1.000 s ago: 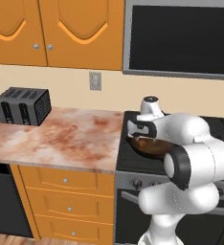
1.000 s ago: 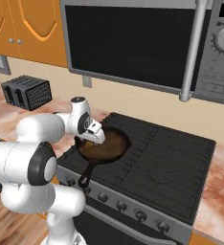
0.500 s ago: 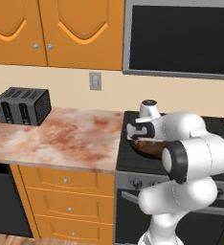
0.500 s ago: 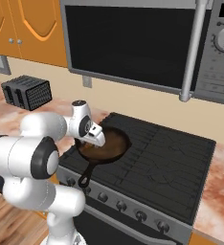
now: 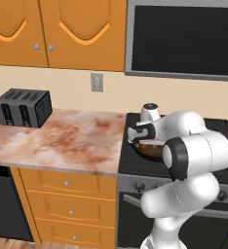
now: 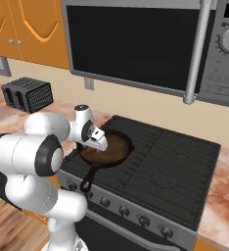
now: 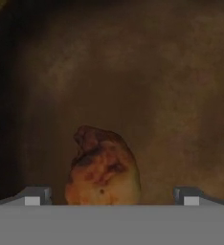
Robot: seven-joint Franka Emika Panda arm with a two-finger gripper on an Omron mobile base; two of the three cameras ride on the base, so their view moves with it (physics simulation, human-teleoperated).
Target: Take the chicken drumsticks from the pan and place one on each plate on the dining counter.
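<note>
The gripper [image 7: 111, 198] is held low inside the pan [image 6: 111, 149] on the stove [image 6: 175, 166], its fingers [image 7: 35, 196] spread wide and released, with nothing clamped between them. In the hand view, one chicken drumstick [image 7: 103, 170] is seen lying on the dark pan floor, framed between the two tips (slightly nearer the left one in that view), so the piece is straddled but not yet gripped. Whether the pads are level with the meat cannot be told.

Compared with a second ago, the wrist is seen a little lower and further over the pan in both base views, while the base cameras are unmoved; the toaster [image 5: 22, 108] and the marbled tabletop [image 5: 67, 141] sit where they were. The descent is therefore judged close to finished, and the first pick about to be made. A closing of the fingers is what the next step calls for. No drumstick has been lifted, and both placements are still outstanding.
</note>
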